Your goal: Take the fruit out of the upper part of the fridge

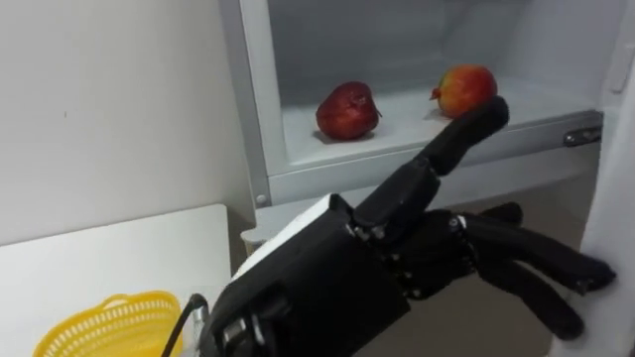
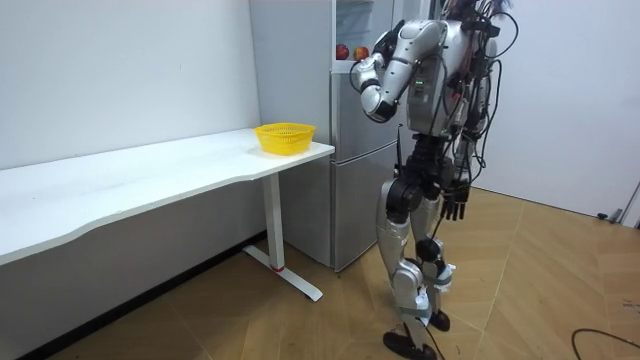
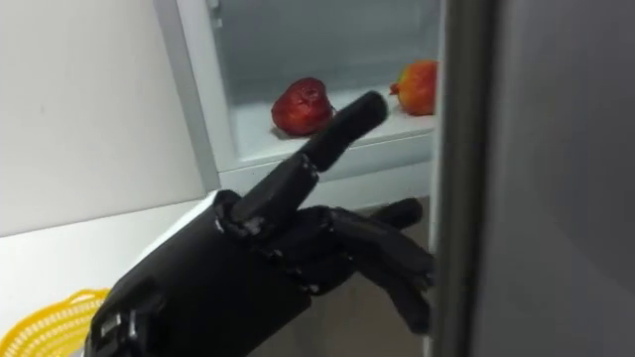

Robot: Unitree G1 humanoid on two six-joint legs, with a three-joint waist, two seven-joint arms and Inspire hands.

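Nearest is my left robot hand, raised before the open upper fridge, fingers wide, holding nothing. A red fruit lies near the front edge of the shelf, a second fruit further right. I judge that the door is still being opened; next I must push it wider from its inner side before reaching for the red fruit. My right robot hand hangs at my side.

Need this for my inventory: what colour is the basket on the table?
Yellow. The basket shows best in the room view.
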